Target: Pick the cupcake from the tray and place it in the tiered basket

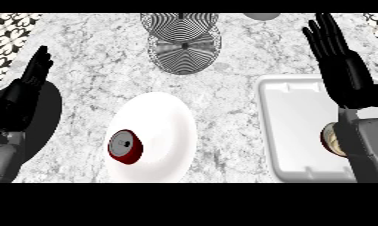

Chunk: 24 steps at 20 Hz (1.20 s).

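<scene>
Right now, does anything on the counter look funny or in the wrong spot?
Only a little: the cupcake sits near the tray's middle, partly hidden behind the right forearm. The red can stands upright on the white plate. Nothing looks spilled or broken.

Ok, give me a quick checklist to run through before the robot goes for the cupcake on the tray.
1. Cupcake on the tray: ok, near its middle, though the right forearm hides part of it.
2. Right robot hand free: ok, open, fingers straight, holding nothing, above the tray's far edge.
3. Left robot hand out of the way: ok, open and resting at the view's left edge.
4. Tiered basket reachable: cannot tell; it stands at the counter's far side, left of the tray.
5. Path to the basket: ok, the plate with the red can lies nearer and to the left.
6. Basket tiers free: cannot tell.
</scene>
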Tool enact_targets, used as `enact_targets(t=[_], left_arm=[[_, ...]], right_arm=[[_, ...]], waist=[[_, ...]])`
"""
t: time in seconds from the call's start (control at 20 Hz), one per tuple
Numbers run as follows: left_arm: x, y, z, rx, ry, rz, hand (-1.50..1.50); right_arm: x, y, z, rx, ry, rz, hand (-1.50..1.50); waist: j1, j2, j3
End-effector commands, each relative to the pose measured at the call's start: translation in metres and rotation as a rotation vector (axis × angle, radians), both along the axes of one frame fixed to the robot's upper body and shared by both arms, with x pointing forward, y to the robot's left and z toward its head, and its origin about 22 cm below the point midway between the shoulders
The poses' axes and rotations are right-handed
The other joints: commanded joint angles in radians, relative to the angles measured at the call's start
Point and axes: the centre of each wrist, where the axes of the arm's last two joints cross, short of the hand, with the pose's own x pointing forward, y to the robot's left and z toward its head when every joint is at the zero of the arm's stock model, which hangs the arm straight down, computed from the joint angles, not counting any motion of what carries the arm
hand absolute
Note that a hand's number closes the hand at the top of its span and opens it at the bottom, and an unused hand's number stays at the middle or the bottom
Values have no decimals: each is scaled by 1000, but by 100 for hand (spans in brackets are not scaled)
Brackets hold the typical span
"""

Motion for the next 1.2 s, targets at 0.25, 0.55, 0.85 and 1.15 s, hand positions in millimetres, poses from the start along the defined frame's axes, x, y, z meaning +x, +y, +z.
enact_targets(t=[0.25, 0.55, 0.85, 1.15], left_arm=[[-5, -79, -37, -213, 84, -214, 0], [-26, -106, -82, -292, 164, -279, 0], [-18, -104, -62, -299, 183, -251, 0], [-24, -110, -68, -285, 185, -258, 0]], right_arm=[[-11, -47, -65, 67, 345, -656, -150], [-5, 8, -98, 35, 245, -841, -150], [-14, -30, -33, -297, 265, -889, -150], [-28, -76, -27, -796, 608, -832, -150]], waist=[[-49, -11, -29], [-19, -19, -26], [-42, -34, -31], [-45, -36, -42]])
